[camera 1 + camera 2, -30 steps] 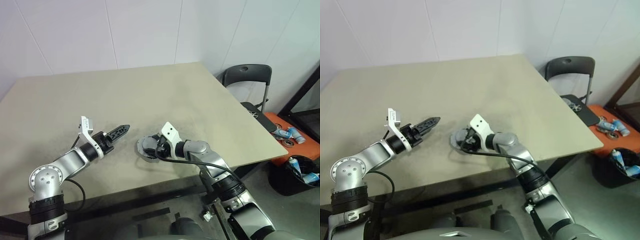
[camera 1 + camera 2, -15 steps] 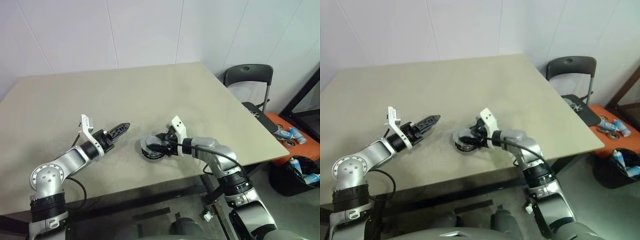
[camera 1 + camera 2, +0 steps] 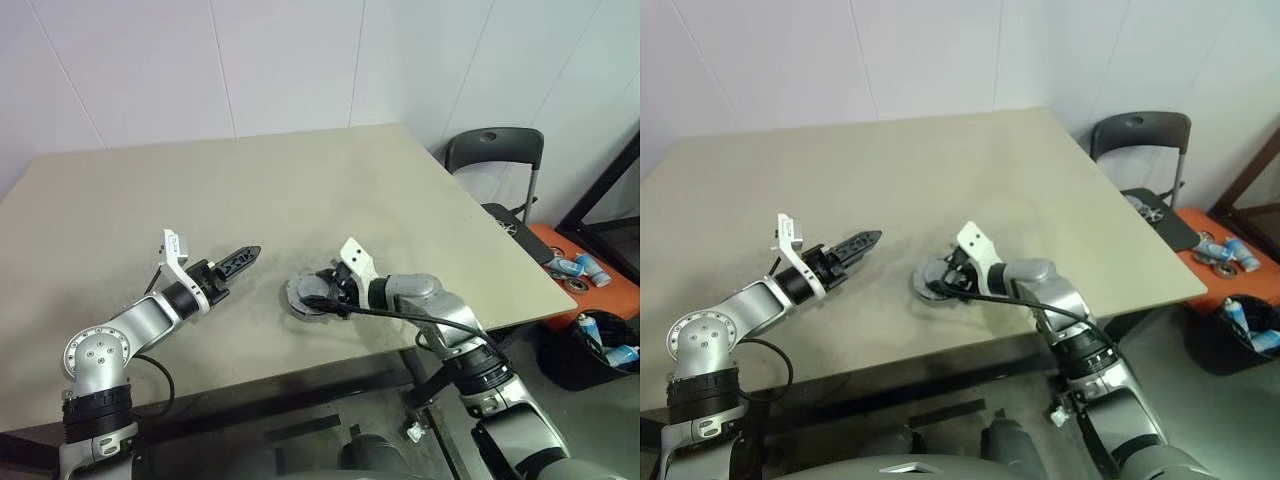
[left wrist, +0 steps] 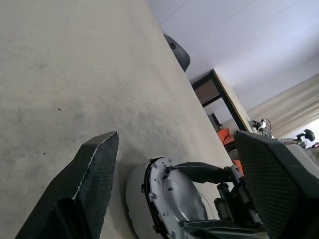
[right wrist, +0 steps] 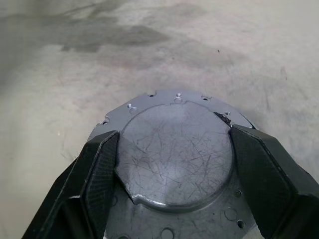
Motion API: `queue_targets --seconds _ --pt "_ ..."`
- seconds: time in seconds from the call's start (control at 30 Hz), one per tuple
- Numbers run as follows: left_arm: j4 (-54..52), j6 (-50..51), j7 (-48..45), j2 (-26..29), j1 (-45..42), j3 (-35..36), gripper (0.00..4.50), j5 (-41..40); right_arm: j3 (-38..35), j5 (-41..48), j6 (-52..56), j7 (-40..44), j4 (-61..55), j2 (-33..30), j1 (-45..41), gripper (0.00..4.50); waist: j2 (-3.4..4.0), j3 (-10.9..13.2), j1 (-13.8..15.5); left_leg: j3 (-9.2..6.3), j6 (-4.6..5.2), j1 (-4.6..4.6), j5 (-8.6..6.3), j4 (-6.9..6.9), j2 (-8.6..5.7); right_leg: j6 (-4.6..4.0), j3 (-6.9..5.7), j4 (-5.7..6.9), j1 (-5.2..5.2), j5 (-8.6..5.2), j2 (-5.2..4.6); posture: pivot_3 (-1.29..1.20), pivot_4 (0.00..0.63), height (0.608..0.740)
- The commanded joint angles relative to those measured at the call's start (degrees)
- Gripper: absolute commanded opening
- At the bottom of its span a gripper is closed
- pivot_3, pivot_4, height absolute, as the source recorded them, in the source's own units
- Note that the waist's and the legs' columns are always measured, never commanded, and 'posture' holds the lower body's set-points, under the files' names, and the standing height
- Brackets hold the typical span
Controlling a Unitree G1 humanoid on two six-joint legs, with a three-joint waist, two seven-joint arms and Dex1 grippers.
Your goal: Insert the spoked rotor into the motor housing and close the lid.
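**Right claw spread around the lid on the closed housing; left claw idle**

Table [image 3: 300,180], beige, near edge toward the robot. The motor housing [image 3: 300,309] sits on it close to that edge, about 6 o'clock from the table's centre. The lid [image 5: 175,149] lies flat on top of it, grey-silver, scratched, small holes round its rim. Rotor not visible; cannot tell from these views whether it is inside.

Right gripper [image 3: 318,296]: comes in from 3 o'clock of the housing, angled slightly down. Its two fingers [image 5: 97,174] are spread wide, one on each side of the lid's raised centre, lying against the lid's top face. Cannot tell whether they press or merely rest; the lid is not lifted.

Left gripper [image 3: 240,262]: hovers above the table at 9 o'clock of the housing, near it but apart, pointing level toward it. Fingers [image 4: 92,184] wide apart, nothing between them. The left wrist view looks between them at the lid's face [image 4: 172,196] edge-on and the right gripper beyond.

Change from a second ago: the right forearm has swung out to the right, so the claw now reaches the lid more from the side than from over it. Housing and lid a little further to the right. Left arm unchanged.

Black chair [image 3: 495,150] past the table's right corner.
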Motion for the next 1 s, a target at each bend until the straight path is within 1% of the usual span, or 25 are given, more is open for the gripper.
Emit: queue_targets --seconds 0.03,0.17,0.57,0.8,0.9,1.0 --pt "-1.6 -0.7 -0.1 0.0 -0.4 0.4 3.91 -0.7 1.5 -1.4 -2.3 0.4 1.3 0.4 0.4 3.16 -0.01 0.0 0.0 0.00 0.00 0.02 0.00 0.00 0.00 0.00 0.00 0.01 0.02 0.00 0.01 0.00 0.000 0.740" --pt "-2.0 -0.5 0.1 0.0 -0.2 0.4 3.91 -1.0 0.6 -1.8 -2.8 -0.2 3.3 0.8 0.6 3.16 -0.01 0.0 0.0 0.00 0.00 0.10 0.00 0.02 0.01 0.00 0.00 0.02 0.09 0.00 0.02 0.00 0.000 0.740" --pt "-1.9 -0.7 0.3 -0.5 -0.3 0.2 3.91 -0.8 -2.2 -0.1 -0.4 -1.6 3.2 3.9 -0.5 3.16 -0.03 0.0 -0.1 0.01 -0.03 0.28 0.02 0.04 0.04 -0.03 0.03 0.11 0.22 0.00 0.03 0.00 0.000 0.740" --pt "-1.5 -0.8 0.4 -0.5 -0.8 0.2 3.91 -0.6 -5.0 -0.7 -1.7 -5.0 5.4 6.2 -1.6 3.16 -0.04 0.0 -0.2 0.01 -0.04 0.31 0.03 0.04 0.04 -0.06 0.06 0.13 0.22 0.02 0.05 0.00 0.000 0.740" --pt "-1.2 -0.7 0.4 -0.4 -0.9 0.3 3.91 -0.5 -6.1 1.8 -0.1 -2.4 2.7 5.6 -1.4 3.16 -0.03 0.0 -0.1 0.00 -0.10 0.37 0.07 0.05 0.04 -0.17 0.10 0.13 0.25 0.05 0.09 0.00 0.000 0.740" --pt "-1.2 -0.7 0.4 -0.4 -0.8 0.4 3.91 -0.5 -4.3 3.5 2.0 2.0 -1.3 3.2 -0.3 3.16 -0.02 0.0 0.0 0.01 -0.11 0.34 0.08 0.05 0.03 -0.17 0.10 0.12 0.24 0.05 0.08 0.00 0.000 0.740"
